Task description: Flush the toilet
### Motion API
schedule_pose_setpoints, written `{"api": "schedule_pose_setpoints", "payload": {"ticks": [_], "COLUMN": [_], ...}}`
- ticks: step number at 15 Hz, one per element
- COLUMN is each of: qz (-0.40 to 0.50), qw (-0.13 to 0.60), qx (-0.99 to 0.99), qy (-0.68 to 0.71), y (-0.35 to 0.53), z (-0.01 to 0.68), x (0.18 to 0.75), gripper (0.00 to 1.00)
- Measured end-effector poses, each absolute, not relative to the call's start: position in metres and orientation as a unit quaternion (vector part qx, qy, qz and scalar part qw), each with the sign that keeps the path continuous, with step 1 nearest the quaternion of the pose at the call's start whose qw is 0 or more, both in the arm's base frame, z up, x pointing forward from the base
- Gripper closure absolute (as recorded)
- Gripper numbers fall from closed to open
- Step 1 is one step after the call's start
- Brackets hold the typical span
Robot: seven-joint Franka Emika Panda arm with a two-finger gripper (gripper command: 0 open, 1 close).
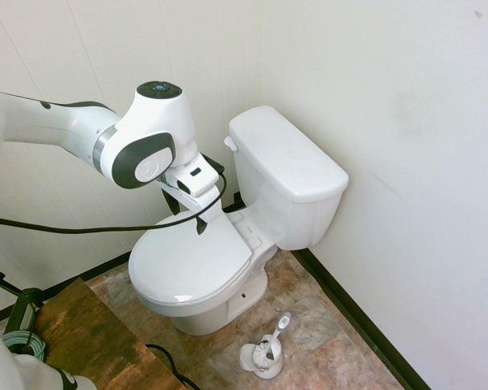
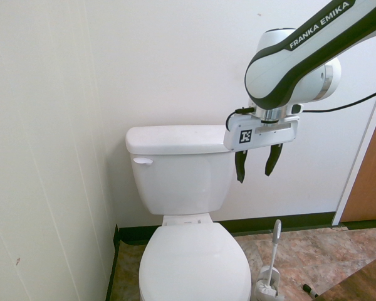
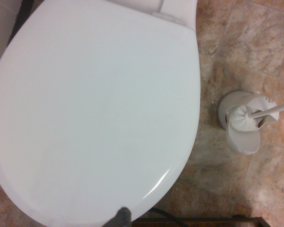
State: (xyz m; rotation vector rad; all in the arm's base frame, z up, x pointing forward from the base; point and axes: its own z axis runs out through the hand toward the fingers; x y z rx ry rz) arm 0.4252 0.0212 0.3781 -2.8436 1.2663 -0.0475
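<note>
The white toilet (image 1: 285,175) stands in the corner with its seat lid (image 1: 191,258) down and a flat-lidded tank. Its small white flush lever (image 1: 231,144) sticks out of the tank's front near the side wall (image 2: 142,161). My gripper (image 2: 257,164) hangs open above the closed lid (image 2: 194,260), fingers pointing down and holding nothing. It sits well apart from the lever, on the tank's other side in the second exterior view. The wrist view looks straight down on the closed lid (image 3: 94,109).
A white toilet brush in its holder (image 1: 264,351) stands on the tiled floor beside the bowl (image 3: 244,120). Walls close in behind and beside the tank. A wooden board (image 1: 81,341) lies at the lower left of the first exterior view.
</note>
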Motion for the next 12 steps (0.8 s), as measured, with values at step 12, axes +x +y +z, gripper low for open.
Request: {"api": "schedule_pose_setpoints", "payload": {"ticks": [12], "qz": [-0.036], "qw": [0.049], "qx": [-0.898], "qy": [0.436], "y": [0.113], "z": [0.385], "x": [0.573], "gripper": [0.0]}}
